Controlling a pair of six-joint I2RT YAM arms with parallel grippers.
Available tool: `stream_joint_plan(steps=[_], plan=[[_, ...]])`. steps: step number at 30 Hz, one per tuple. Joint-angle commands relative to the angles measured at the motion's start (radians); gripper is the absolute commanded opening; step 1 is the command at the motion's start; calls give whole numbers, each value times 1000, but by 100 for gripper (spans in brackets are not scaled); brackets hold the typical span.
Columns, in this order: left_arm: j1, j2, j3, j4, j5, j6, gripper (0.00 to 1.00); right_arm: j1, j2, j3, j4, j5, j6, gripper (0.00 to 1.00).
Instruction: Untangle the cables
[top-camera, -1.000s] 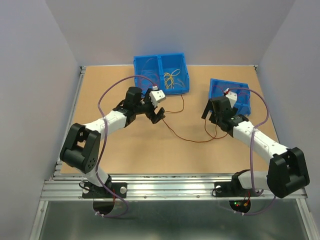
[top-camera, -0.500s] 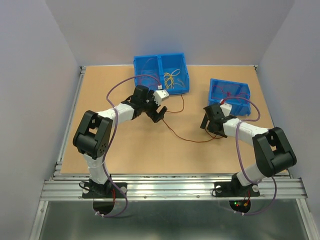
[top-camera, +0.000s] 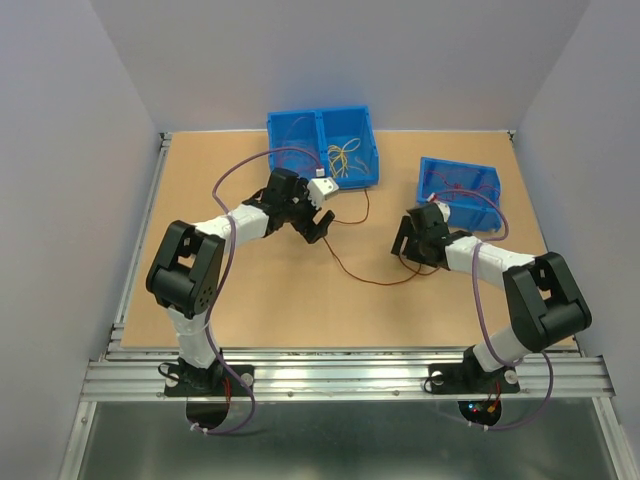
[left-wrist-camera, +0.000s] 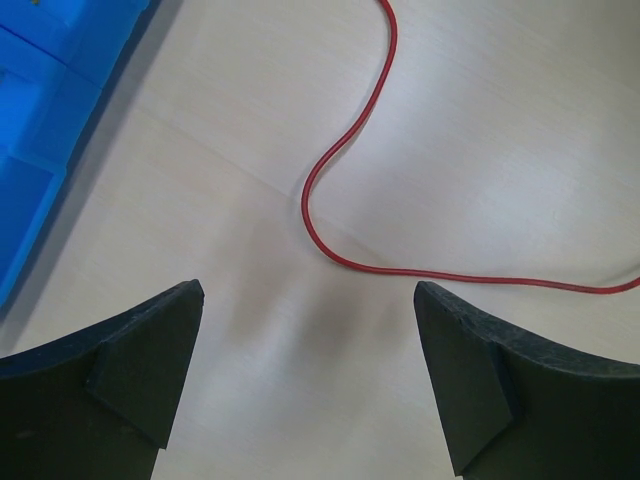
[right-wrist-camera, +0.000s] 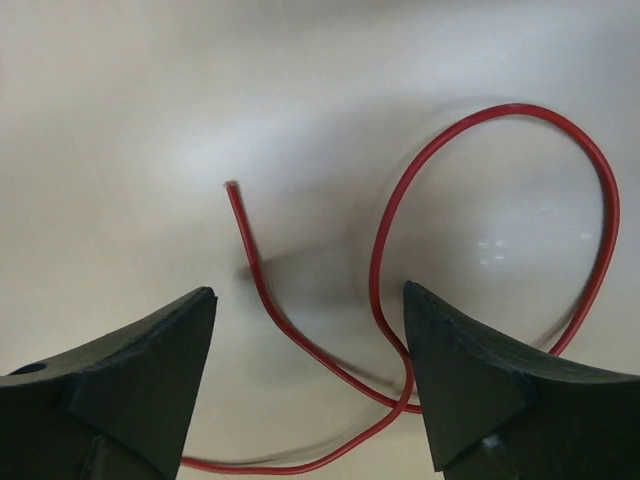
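A long red cable (top-camera: 345, 262) lies on the wooden table, running from near the back bins to the right arm. My left gripper (top-camera: 318, 222) hovers open over its upper bend. In the left wrist view the cable (left-wrist-camera: 307, 195) curves just ahead of the gripper (left-wrist-camera: 308, 290), with nothing between the jaws. My right gripper (top-camera: 405, 245) stands open low over the cable's other end. In the right wrist view the gripper (right-wrist-camera: 309, 293) straddles the cable (right-wrist-camera: 378, 235) where its free end crosses a loop. More cables, yellow ones (top-camera: 343, 158), lie in a bin.
A double blue bin (top-camera: 320, 135) stands at the back centre. A single blue bin (top-camera: 458, 163) with thin red wires (top-camera: 455, 185) stands behind the right arm. Grey walls enclose the table, and a metal rail (top-camera: 350, 370) runs along the near edge.
My right gripper has moved left and nearer, down over the cable's free end. The left arm has folded in, its gripper lowering slightly and staying open.
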Motion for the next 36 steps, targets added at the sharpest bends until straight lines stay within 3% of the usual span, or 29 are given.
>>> stream_joint_plan(steps=[1, 3, 4, 7, 10, 13, 16, 21, 33, 36], plan=[[-5, 10, 47, -11, 1, 3, 99, 16, -9, -15, 80, -147, -48, 77], [-5, 13, 53, -14, -2, 6, 99, 23, -5, -12, 82, -153, -54, 69], [-5, 16, 54, -16, -1, 4, 99, 28, -2, -11, 82, -157, -65, 60], [-5, 20, 59, -23, 2, 7, 99, 49, 9, 0, 82, -151, -88, 54], [-5, 31, 70, -38, 1, 10, 99, 80, 35, 23, 74, -125, -103, 56], [-6, 46, 85, -58, -2, 9, 99, 118, 76, 64, 21, -66, -109, 66], [-6, 57, 96, -68, -10, 4, 99, 154, 100, 87, 0, -19, -115, 70], [-11, 77, 116, -72, -33, -10, 99, 190, 106, 95, -6, 19, -125, 63], [-32, 165, 180, -163, -65, -42, 91, 264, 150, 133, -43, 115, -146, 61], [-43, 183, 191, -175, -90, -48, 84, 290, 159, 146, -56, 157, -146, 51]])
